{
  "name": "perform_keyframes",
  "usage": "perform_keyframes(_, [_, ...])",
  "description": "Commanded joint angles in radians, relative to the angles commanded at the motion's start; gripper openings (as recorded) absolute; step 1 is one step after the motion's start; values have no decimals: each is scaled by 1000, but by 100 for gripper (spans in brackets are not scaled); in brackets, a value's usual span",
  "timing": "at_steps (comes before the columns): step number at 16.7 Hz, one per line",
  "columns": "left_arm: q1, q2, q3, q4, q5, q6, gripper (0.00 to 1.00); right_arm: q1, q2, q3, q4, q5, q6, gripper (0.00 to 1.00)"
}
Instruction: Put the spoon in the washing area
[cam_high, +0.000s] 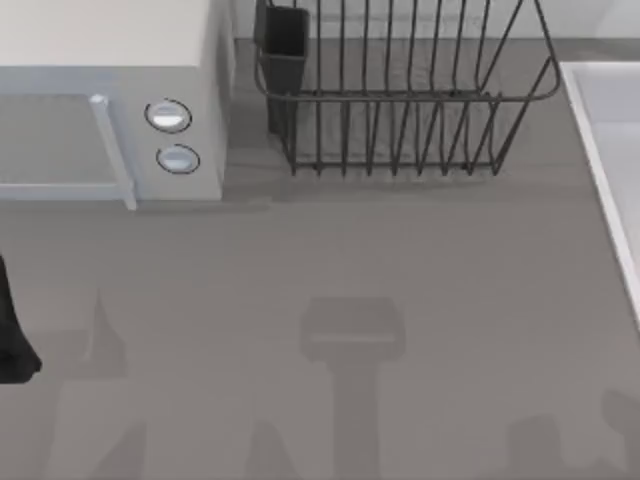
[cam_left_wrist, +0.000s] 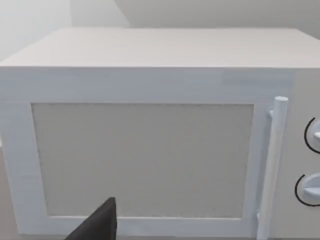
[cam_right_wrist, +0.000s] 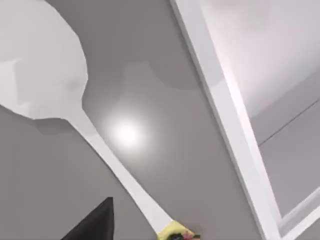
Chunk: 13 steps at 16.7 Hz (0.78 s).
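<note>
Your right wrist view shows the spoon (cam_right_wrist: 45, 65) above the grey tabletop (cam_right_wrist: 150, 90), its handle running back toward the right end effector (cam_right_wrist: 107, 222); whether that end effector pinches the handle cannot be told. Just beside the spoon runs the raised white rim of the sink (cam_right_wrist: 220, 105), which lies at the tabletop's right edge in your top view (cam_high: 610, 150). Your left end effector (cam_left_wrist: 100, 225) faces the microwave (cam_left_wrist: 150, 150), its fingers' state not discernible; a dish rack (cam_high: 400, 90) stands between microwave and sink.

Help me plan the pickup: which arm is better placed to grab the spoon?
Right, probably. Its wrist view looks onto the spoon lying on the counter beside the washing area's white rim. The left arm's wrist view faces the microwave, at the counter's left in the top view.
</note>
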Motion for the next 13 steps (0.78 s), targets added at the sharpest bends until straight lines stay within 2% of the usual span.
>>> perform_keyframes(7, [0, 0, 0, 0, 0, 0, 100, -137, 382, 259, -261, 4, -547, 100])
perform_keyframes(10, [0, 0, 0, 0, 0, 0, 100, -170, 466, 327, -316, 2, -681, 100])
perform_keyframes(13, [0, 0, 0, 0, 0, 0, 100, -181, 495, 352, -335, 0, -723, 100])
